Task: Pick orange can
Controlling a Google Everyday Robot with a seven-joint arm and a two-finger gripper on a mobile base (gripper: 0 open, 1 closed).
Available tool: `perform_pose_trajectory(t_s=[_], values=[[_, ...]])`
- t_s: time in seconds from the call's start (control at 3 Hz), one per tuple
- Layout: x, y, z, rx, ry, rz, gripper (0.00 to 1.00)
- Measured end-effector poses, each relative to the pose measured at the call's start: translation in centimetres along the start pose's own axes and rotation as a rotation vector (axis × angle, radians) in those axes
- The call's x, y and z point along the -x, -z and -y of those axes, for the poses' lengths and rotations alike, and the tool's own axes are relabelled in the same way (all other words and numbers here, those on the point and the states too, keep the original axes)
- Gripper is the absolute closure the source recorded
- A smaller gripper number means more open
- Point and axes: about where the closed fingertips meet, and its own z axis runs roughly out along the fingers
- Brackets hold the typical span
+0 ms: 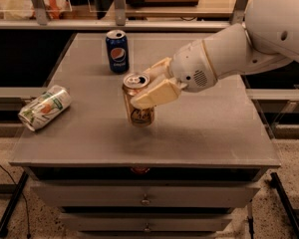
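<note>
The orange can (139, 113) has a golden-tan body, dark script and a silver top with a pull tab. It is near the middle of the grey table (214, 133), slightly tilted and seemingly held just above the surface. My gripper (148, 86) reaches in from the right on the white arm. Its cream fingers (157, 93) are closed around the can's upper half, one in front and one behind.
A blue Pepsi can (117, 52) stands upright behind and left of the held can. A white-and-green can (45, 107) lies on its side at the table's left edge. Drawers (144, 199) are below the tabletop. A shelf rail (139, 25) runs behind the table.
</note>
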Motion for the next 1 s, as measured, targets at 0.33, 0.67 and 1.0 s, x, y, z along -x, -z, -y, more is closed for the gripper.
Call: perform_pose_trajectory(t_s=[0.33,0.67,1.0], values=[[0.8,3.3,1.0,-0.055,0.016,-0.019,1.0],[1.5,6.1,1.7,-0.097,0.024,-0.024,1.0],[2.1,7.7,2.0,-0.109,0.034,-0.015,1.0]])
